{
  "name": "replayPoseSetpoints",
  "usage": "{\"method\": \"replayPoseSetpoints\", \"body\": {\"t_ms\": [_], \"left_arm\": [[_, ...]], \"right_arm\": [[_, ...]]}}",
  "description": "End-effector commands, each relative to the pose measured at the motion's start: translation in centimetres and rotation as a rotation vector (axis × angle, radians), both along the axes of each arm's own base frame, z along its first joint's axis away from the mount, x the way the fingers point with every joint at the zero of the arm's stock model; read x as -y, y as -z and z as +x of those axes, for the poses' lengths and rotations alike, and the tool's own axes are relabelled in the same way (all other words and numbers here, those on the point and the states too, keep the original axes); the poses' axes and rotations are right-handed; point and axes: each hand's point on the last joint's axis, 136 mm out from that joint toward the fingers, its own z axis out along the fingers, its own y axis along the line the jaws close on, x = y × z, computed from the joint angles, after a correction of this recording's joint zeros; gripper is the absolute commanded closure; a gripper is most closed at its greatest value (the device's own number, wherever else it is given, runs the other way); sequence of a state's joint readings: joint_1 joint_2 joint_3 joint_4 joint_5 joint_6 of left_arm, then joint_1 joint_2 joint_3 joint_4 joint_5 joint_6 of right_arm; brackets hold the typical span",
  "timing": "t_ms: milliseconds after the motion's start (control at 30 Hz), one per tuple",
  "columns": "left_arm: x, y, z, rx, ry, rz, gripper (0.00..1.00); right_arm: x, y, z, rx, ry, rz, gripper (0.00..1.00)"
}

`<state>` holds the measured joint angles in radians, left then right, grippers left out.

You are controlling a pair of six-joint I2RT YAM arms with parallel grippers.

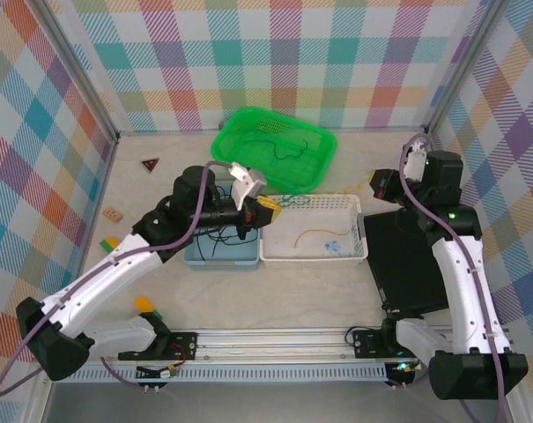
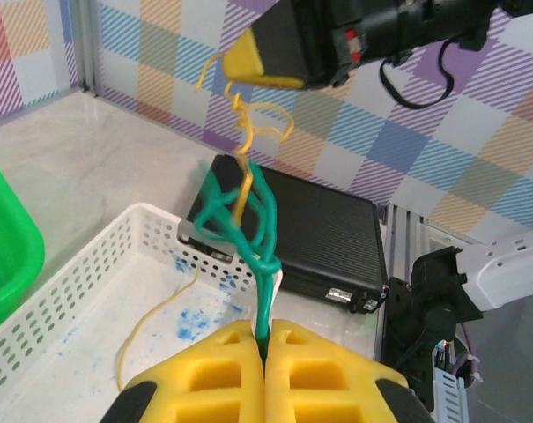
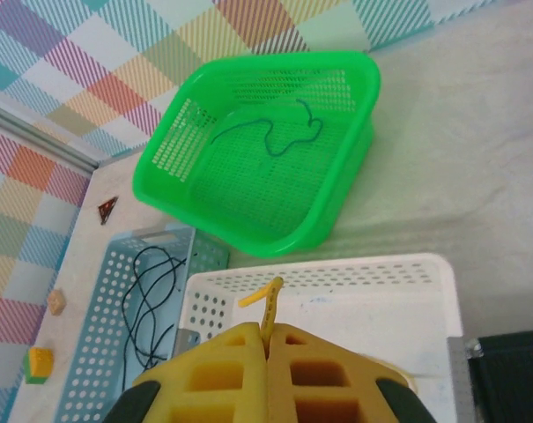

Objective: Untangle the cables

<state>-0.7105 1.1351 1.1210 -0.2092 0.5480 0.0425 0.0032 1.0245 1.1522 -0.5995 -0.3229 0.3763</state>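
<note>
Left gripper (image 2: pixel 264 339) is pinched shut on a teal-green cable (image 2: pixel 267 264) that rises into what looks like a knot with a tan-yellow cable (image 2: pixel 245 119). The right gripper (image 3: pixel 267 333) clamps that cable's upper end, and both cables hang above the white basket (image 2: pixel 90 273) at the middle of the table (image 1: pixel 292 291). A loose tan-yellow strand (image 2: pixel 151 322) lies on that basket's floor, and a black cable (image 3: pixel 150 300) is coiled in the blue basket (image 3: pixel 94 308) just beside its left wall. Farther off, by the table's far edge, a thin dark cable (image 3: pixel 270 137) lies in the green basket (image 3: pixel 332 203).
</note>
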Motion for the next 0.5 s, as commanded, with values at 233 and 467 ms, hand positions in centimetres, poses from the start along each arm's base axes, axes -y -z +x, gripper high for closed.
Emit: {"method": "replayPoseSetpoints", "body": {"t_ms": [233, 467], "left_arm": [[-3.3, 0.6, -1.5, -0.038, 0.024, 0.011, 1.00], [-4.7, 1.2, -0.8, -0.053, 0.013, 0.015, 1.00]], "right_arm": [[8.0, 1.4, 1.2, -0.055, 0.366, -0.098, 1.00], [10.6, 1.8, 0.6, -0.083, 0.436, -0.090, 1.00]]}}
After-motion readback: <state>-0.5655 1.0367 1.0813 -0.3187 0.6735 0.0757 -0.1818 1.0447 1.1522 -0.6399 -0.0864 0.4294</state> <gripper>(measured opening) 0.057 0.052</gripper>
